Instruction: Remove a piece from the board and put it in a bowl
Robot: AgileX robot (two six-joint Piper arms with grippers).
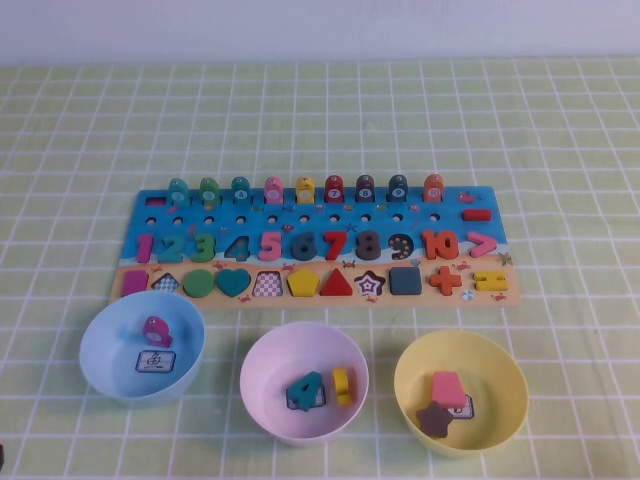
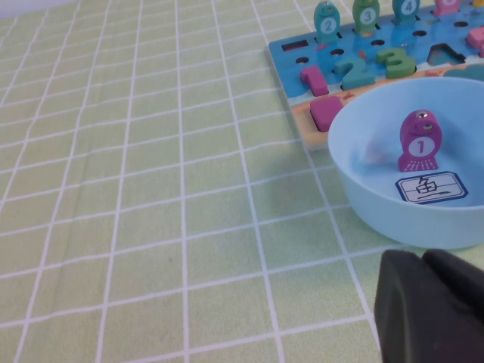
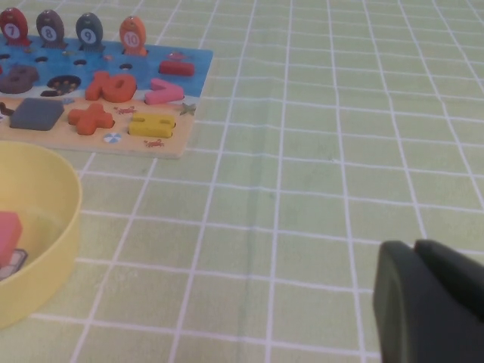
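The brown star piece lies inside the yellow bowl at the front right, partly on the label card and beside a pink trapezoid. The board lies across the middle of the table; its star slot is empty. Only a bit of my left gripper shows in the high view. My left gripper is shut and empty, low over the cloth next to the light blue bowl. My right gripper is shut and empty over the cloth, to the right of the yellow bowl. The star is hidden in the right wrist view.
The light blue bowl at the front left holds a pink fish peg and a card. The pink bowl in the middle holds a teal number 4 and a yellow piece. Green checked cloth covers the table.
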